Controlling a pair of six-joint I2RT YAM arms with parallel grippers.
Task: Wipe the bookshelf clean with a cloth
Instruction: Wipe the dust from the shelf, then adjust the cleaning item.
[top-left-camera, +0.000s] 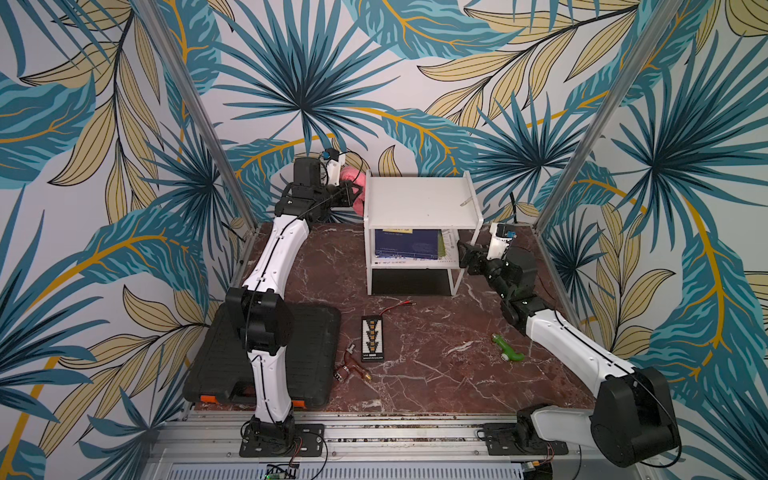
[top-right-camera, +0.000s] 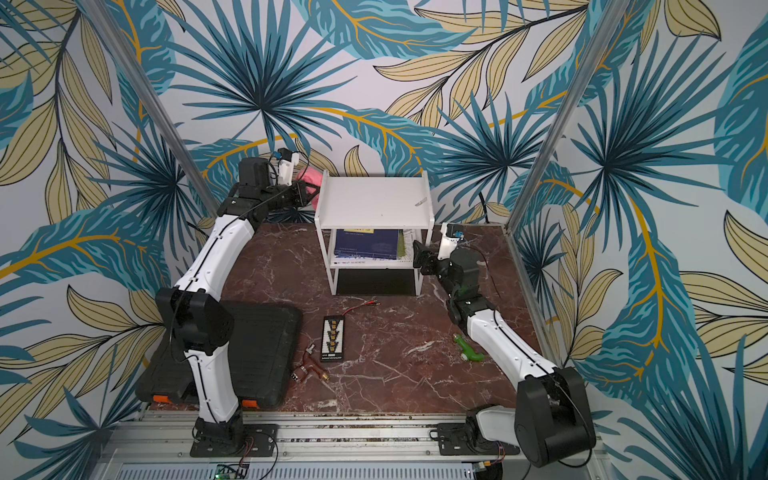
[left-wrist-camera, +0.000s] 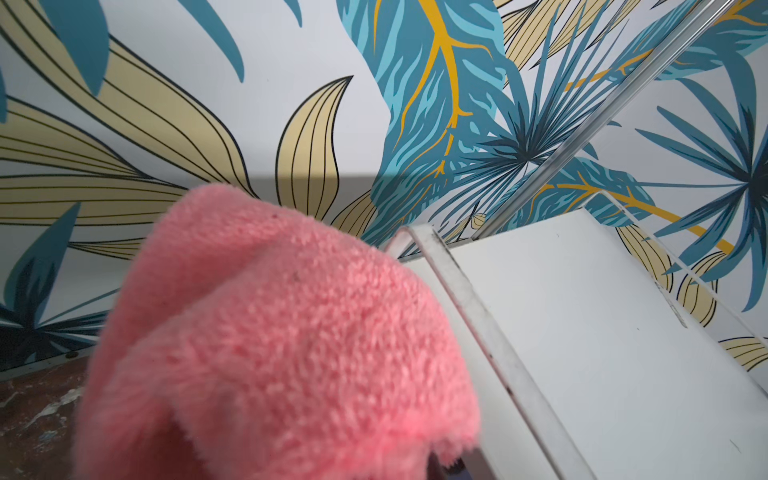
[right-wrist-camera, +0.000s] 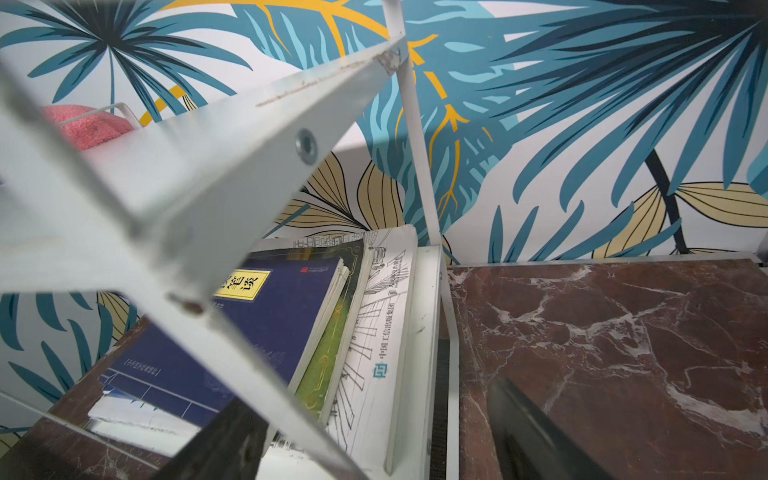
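In both top views the small white two-tier bookshelf (top-left-camera: 419, 199) (top-right-camera: 374, 203) faces the arms with its open front. The fuzzy pink cloth (top-left-camera: 352, 178) (top-right-camera: 309, 178) is bunched against the bookshelf's left raised edge, its long axis along that edge, clenched in the left hand (top-left-camera: 351, 195) (top-right-camera: 303, 193). The right hand (top-left-camera: 465, 255) (top-right-camera: 419, 257) sits beside the bookshelf's lower tier.

Left wrist: the cloth (left-wrist-camera: 282, 332) hides the hand and touches the bookshelf's (left-wrist-camera: 602, 353) rail.

Right wrist: dark fingers (right-wrist-camera: 532, 432) stand spread, grasping nothing, at the bookshelf's (right-wrist-camera: 166, 187) lower corner.
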